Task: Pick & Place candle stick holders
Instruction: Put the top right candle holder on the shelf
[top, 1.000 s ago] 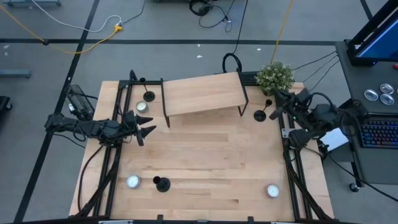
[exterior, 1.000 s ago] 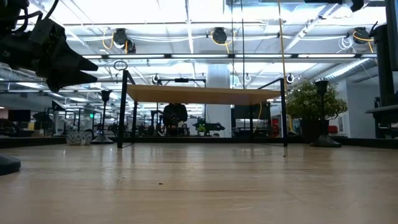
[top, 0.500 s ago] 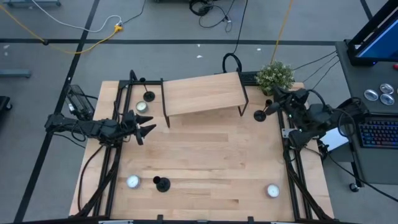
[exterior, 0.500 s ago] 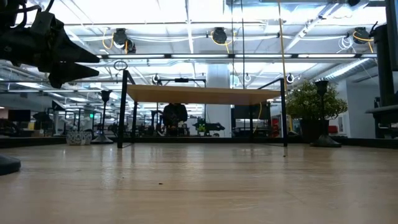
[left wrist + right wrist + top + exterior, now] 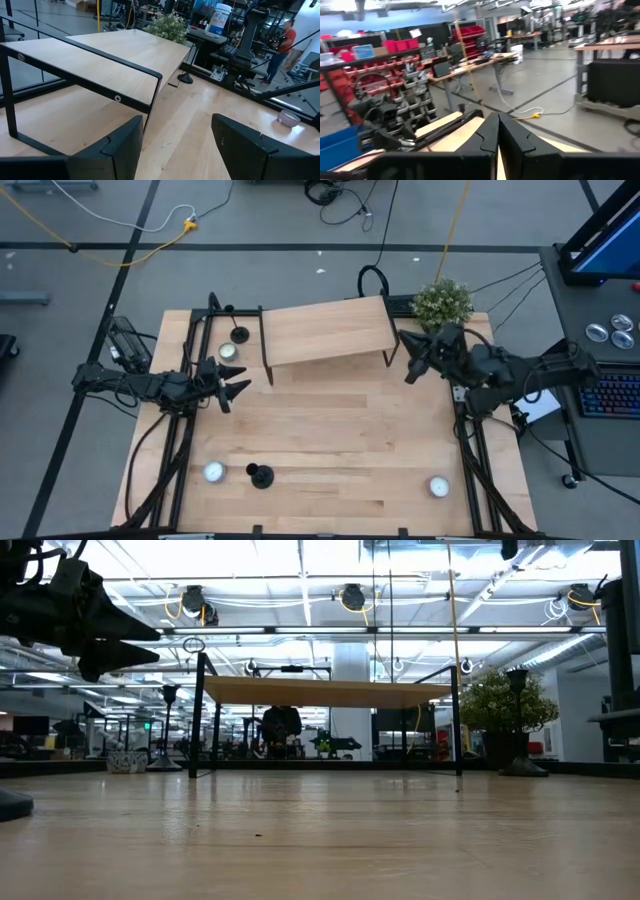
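Three black candle stick holders stand on their round bases on the wooden table [image 5: 330,430]. One [image 5: 240,335] is at the far left and one [image 5: 261,476] at the near left. The third [image 5: 516,720] is at the far right by the plant, and my right arm hides it from above. My right gripper [image 5: 408,366] hangs shut and empty, level, high over that spot, pointing toward the table's left. My left gripper [image 5: 238,388] hovers open and empty at the left side, pointing right, its fingers [image 5: 125,145] wide apart.
A low wooden shelf on black legs [image 5: 325,330] stands at the far middle, with a potted plant [image 5: 442,302] at the far right corner. White tealights lie near left [image 5: 214,472], near right [image 5: 438,486] and far left [image 5: 228,351]. Bare wood fills the table's middle.
My right gripper has swung from the table's right edge toward the left, out over the far-right candle stick holder, turning as it went and staying shut.
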Controlling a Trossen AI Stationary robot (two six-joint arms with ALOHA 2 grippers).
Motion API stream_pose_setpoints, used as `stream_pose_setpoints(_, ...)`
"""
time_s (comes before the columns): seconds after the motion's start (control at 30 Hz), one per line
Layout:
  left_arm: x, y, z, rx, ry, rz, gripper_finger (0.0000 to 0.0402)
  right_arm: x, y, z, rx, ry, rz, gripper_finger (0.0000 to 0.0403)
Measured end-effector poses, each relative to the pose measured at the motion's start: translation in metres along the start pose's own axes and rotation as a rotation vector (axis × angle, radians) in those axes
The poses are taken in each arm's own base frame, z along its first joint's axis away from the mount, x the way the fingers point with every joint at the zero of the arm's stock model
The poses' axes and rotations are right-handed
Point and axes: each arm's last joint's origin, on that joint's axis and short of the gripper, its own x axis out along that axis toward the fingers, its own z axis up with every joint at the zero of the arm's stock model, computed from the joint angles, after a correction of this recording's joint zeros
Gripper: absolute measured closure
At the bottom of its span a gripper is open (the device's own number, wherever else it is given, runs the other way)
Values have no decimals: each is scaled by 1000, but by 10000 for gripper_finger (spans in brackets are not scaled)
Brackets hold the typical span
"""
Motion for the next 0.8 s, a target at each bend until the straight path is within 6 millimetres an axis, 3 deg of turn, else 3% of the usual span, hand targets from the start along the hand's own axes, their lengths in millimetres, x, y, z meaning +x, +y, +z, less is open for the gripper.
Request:
stream_pose_setpoints(0.2, 0, 0, 0, -3, -2, -1, 158, 18, -9, -3, 10, 48, 63, 403)
stream_pose_setpoints(0.3, 0, 0, 0, -4, -3, -1, 158, 28, -13, 6, -11, 105, 58, 403)
stream_pose_setpoints(0.57, 0, 0, 0, -4, -3, -2, 158, 44, -30, 45, -83, 294, -127, 403)
stream_pose_setpoints(0.8, 0, 0, 0, -4, -4, -1, 158, 35, -48, 61, -12, 516, -327, 403)
